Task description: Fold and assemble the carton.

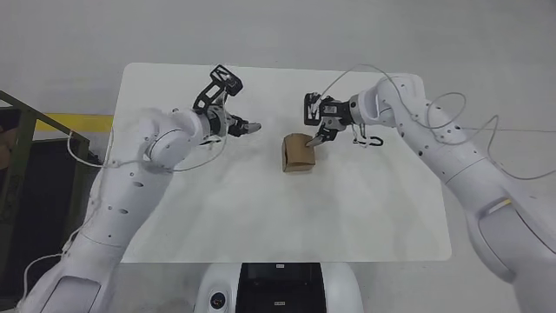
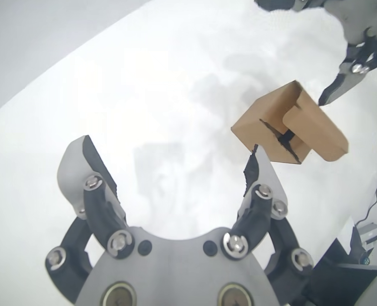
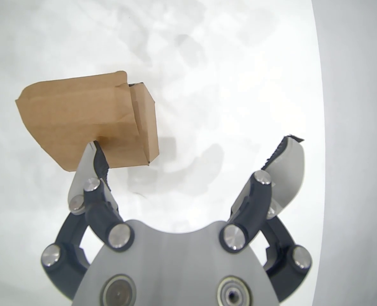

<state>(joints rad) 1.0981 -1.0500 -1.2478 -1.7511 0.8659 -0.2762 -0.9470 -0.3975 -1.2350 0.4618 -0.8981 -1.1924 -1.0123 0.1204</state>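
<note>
Carton [image 1: 298, 153]: brown, partly folded, laid mid-way on the table [image 1: 373, 217] between the arms; underside hidden; flaps barely made out from above; a loose end flap and dark gaps are shown in the left wrist view; left gripper [image 2: 171, 143]: spread wide, held near the carton, apart from it; right gripper [image 3: 193, 141]: spread wide, angled down, one fingertip [image 3: 91, 157] placed at the carton's edge, contact unconfirmed.

This is looking like a robot lab or workshop hall: a white table with rounded corners [image 1: 382, 217] is standing on a smooth grey floor [image 1: 261, 9], with a yellow line [image 1: 87, 123] running across it.
</note>
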